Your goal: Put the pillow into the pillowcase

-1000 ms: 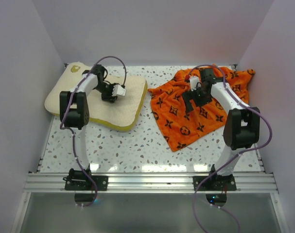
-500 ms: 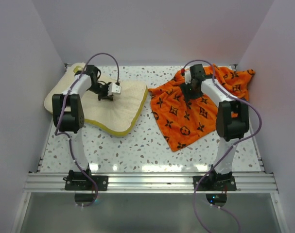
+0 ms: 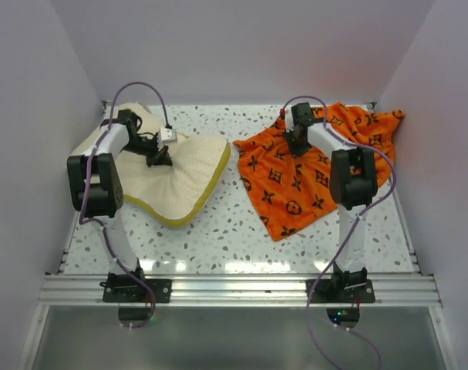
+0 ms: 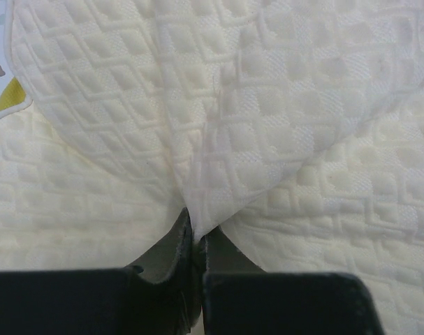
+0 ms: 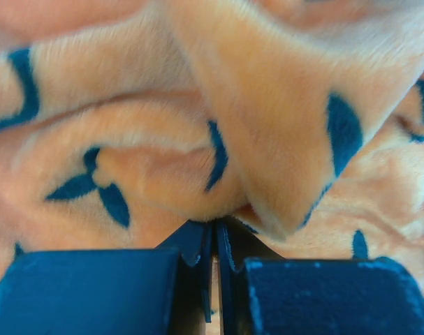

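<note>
Firmly, the left hand (image 4: pixel 195 236) pinches a fold of quilted cream-white, yellow-edged pillow (image 4: pixel 288 105) rising just beyond it; the right hand (image 5: pixel 213 236) likewise pinches plush orange, dark-motif pillowcase (image 5: pixel 128 132).

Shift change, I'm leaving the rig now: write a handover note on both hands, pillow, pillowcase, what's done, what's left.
Left hand: shut, pinching a fold of the cream-white quilted pillow with a yellow edge band, at the left of the speckled table.
Right hand: shut on a fold of the bright orange plush pillowcase with dark monogram motifs, at the right.
Done: both grasped.
Left: pillow and pillowcase lie apart; pillow not yet inserted.
</note>
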Motion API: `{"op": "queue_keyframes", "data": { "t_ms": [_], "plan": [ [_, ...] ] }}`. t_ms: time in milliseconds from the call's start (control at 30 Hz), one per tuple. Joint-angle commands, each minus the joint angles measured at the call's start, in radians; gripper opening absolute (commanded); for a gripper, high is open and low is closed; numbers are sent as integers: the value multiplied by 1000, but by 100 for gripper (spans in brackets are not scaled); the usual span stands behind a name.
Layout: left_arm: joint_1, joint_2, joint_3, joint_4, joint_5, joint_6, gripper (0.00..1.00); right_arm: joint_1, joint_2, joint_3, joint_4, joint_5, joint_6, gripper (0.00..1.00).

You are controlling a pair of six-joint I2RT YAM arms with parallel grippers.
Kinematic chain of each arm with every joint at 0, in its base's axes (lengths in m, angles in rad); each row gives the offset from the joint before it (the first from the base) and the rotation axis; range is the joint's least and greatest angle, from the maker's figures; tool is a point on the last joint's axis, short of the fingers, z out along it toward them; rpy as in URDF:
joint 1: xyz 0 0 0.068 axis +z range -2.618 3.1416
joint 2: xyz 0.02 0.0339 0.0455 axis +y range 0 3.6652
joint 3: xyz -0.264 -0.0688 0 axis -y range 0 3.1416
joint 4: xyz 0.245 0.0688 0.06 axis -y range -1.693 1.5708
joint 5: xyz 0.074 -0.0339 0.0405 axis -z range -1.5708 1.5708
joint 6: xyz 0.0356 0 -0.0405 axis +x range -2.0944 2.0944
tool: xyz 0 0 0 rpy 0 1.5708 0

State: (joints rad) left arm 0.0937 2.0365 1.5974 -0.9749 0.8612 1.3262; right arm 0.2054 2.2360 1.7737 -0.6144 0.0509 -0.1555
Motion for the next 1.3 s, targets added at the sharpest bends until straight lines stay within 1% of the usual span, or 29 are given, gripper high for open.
{"op": "queue_keyframes", "data": {
  "t_ms": [0, 67, 167, 233, 300, 333, 367, 500, 567, 600, 667, 700, 833, 1000, 1033, 1067, 1167, 1267],
  "plan": [
    [26, -59, -16, 21, 70, -61, 0, 28, -111, -135, -47, -161, -27, 0],
    [28, -56, -16, 18, 73, -61, 0, 34, -211, -221, -53, -224, -39, 0],
    [24, -56, -22, 18, 76, -58, 0, 34, -317, -293, -96, -298, -71, 0],
    [26, -55, -28, 24, 70, -58, 0, 34, -337, -310, -128, -315, -110, 0],
    [26, -53, -34, 33, 62, -58, 0, 34, -334, -315, -169, -289, -125, 2],
    [26, -55, -34, 33, 61, -58, 0, 34, -325, -312, -174, -267, -124, 10],
    [24, -53, -34, 33, 61, -58, 0, 32, -319, -301, -173, -222, -122, 21],
    [23, -59, -40, 33, 59, -61, 0, 22, -289, -240, -148, -163, -56, 51],
    [24, -67, -48, 36, 55, -64, 0, 22, -257, -182, -150, -146, -33, 52],
    [24, -67, -51, 39, 55, -62, 0, 23, -245, -160, -151, -134, -15, 50],
    [24, -68, -54, 45, 56, -73, 0, 23, -208, -119, -148, -120, -4, 41],
    [24, -67, -51, 47, 56, -74, 0, 22, -199, -106, -148, -114, -1, 30],
    [24, -73, -50, 58, 59, -87, 0, 12, -180, -68, -179, -91, -13, 0],
    [24, -76, -47, 58, 64, -88, 0, -12, -249, -92, -199, -164, -53, 0],
    [24, -75, -47, 56, 64, -87, 0, -11, -259, -102, -217, -184, -61, 6],
    [24, -73, -44, 54, 64, -85, 0, -11, -265, -105, -231, -197, -65, 15],
    [24, -73, -42, 54, 65, -87, 0, -11, -265, -112, -292, -215, -105, 55],
    [23, -73, -37, 58, 68, -91, 0, -9, -257, -132, -289, -206, -136, 56]
  ]
}}
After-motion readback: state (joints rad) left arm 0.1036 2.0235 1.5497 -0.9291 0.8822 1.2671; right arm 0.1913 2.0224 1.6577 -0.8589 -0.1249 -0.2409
